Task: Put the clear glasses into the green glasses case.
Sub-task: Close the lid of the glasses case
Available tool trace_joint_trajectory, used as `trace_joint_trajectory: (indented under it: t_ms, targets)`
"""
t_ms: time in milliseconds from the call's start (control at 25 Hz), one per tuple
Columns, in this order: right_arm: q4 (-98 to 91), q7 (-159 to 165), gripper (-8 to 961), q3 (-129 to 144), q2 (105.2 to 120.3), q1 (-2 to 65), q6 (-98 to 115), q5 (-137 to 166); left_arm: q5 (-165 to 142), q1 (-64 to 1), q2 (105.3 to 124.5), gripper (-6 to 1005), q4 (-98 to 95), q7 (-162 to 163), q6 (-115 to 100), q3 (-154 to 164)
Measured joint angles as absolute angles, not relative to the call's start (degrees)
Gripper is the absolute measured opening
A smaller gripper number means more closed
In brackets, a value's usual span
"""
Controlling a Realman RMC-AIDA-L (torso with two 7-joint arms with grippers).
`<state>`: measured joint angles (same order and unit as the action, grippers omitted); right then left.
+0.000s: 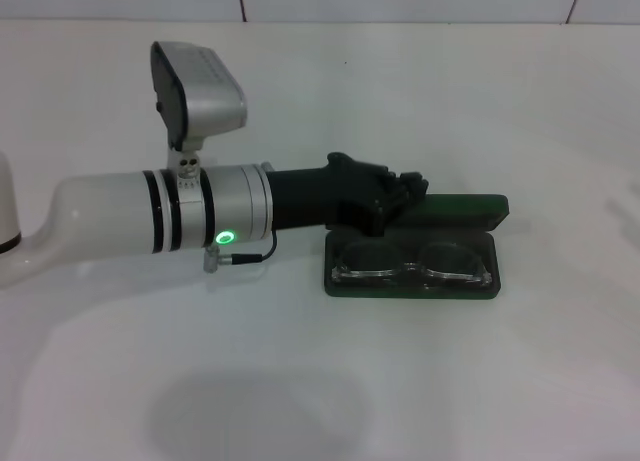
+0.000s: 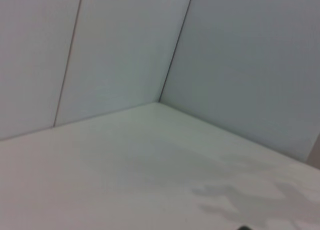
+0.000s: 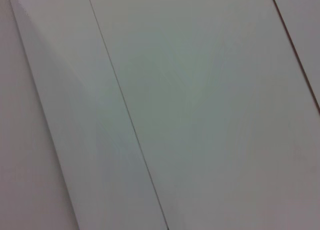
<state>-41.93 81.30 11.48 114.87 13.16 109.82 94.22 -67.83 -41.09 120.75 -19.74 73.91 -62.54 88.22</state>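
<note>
Over on the left, the left arm is reaching in low across the white table (image 1: 320,381), its pale forearm and silver wrist lying almost level, with a small green light glowing on the wrist ring (image 1: 224,237). Following it along, the left gripper (image 1: 412,193) is sitting at the back left corner of the green glasses case (image 1: 470,283), right against the raised lid. From where I am standing I cannot tell whether its fingers are spread or closed, or whether they are pressing on the lid at all; the dark fingers are merging with the dark case.

Further right, the case is lying open on the table, and the clear glasses (image 1: 413,262) are resting inside its tray, lenses side by side, nothing gripping them.

So the main job is looking done: the glasses are in the case. What seems to be remaining, at most, is pulling the arm clear, or folding the lid down if that is wanted.

The right gripper is not showing anywhere, and its wrist camera is looking only at blank wall panels.
</note>
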Motion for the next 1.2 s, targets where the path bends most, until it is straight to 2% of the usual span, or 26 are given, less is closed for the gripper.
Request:
trace_joint_trajectory:
  t_ms: [1200]
  targets:
    - [-41.4, 81.3, 395, 11.69, 114.87, 13.65, 110.47, 94.17, -68.82, -39.67, 120.34, 127, -20.15, 75.22, -64.15, 95.42]
